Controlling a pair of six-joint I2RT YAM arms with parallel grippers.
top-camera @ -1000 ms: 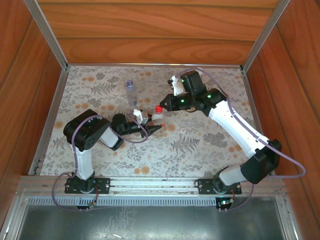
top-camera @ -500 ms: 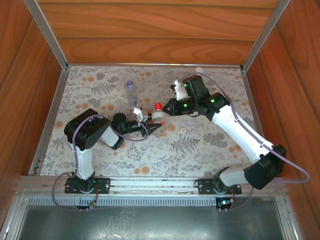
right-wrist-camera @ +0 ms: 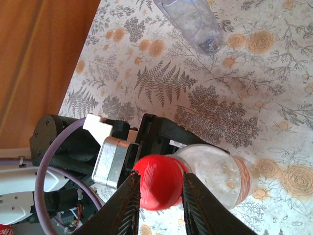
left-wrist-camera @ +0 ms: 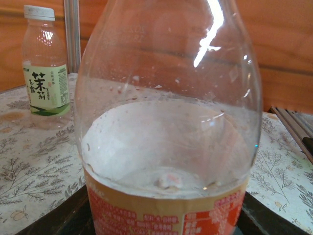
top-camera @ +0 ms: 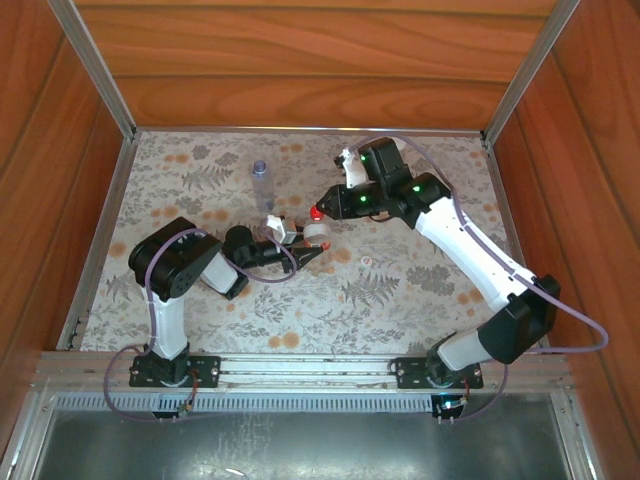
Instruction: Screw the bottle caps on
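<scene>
Perhaps touching, right pincer [right-wrist-camera: 160, 177] flanks bottle's [right-wrist-camera: 217, 171] red cap [right-wrist-camera: 155, 183].

Large character 茉 readable on bottle with yellow-green label [left-wrist-camera: 45, 73]; smaller print illegible. Print on bottle with red-and-white label [left-wrist-camera: 166, 147] illegible.

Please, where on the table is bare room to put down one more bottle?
Free: the near strip of cloth along the metal rail, and the far left corner beside the bluish bottle. Crowded: the middle, where the left gripper holds the red-label bottle and the right gripper flanks its red cap.
</scene>
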